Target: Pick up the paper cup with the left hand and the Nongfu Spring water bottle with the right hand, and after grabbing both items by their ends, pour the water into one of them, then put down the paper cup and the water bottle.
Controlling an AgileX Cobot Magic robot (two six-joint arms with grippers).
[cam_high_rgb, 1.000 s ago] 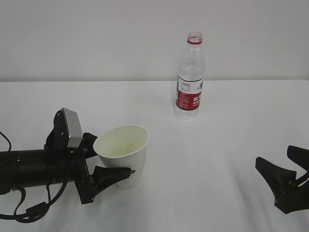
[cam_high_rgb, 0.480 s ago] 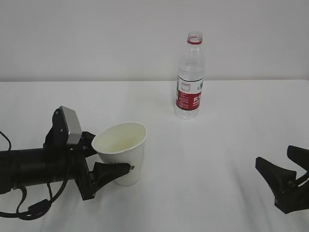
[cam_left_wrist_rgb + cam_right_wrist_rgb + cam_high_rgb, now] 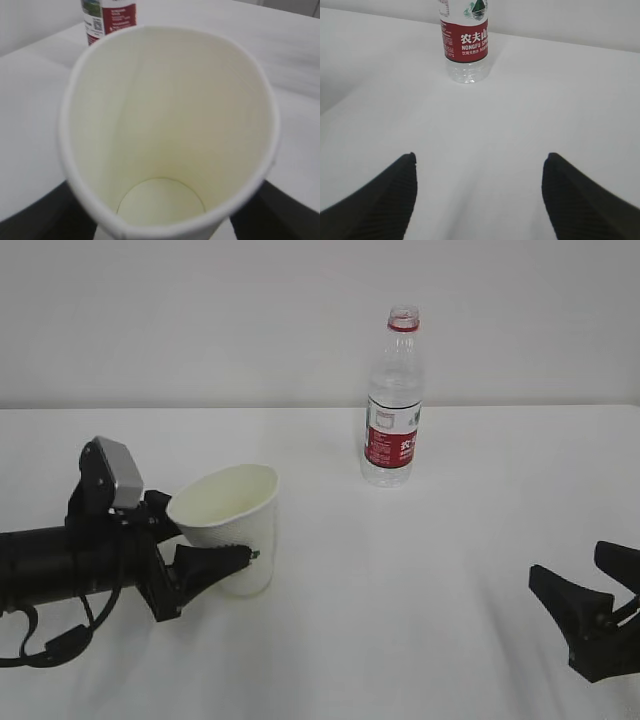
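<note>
The white table (image 3: 440,540) fills the lower part of the exterior view, with a pale wall (image 3: 200,320) behind it. Largest on it is the left hand (image 3: 205,550), a black arm lying low along the table from nine o'clock, its grey box (image 3: 118,472) riding the wrist. Its two fingers (image 3: 215,565) sit on either side of the paper cup (image 3: 232,530) and grip the cup's lower wall, so the cup stands right at the fingertips, tilted with its rim leaning back toward the arm. In the left wrist view the paper cup (image 3: 170,130) fills the picture mouth-on, its cream inside looking dry to the bottom, with the dark fingers (image 3: 280,210) showing on both sides below the rim. The right hand (image 3: 600,625) sits at about four o'clock in the exterior view, its jaws spread wide with nothing between them. The Nongfu Spring water bottle (image 3: 393,400) stands upright and uncapped near the table's far edge at about one o'clock, well apart from both hands; in the right wrist view the bottle (image 3: 465,45) stands straight ahead at twelve o'clock, far beyond the parted fingers (image 3: 380,200).
</note>
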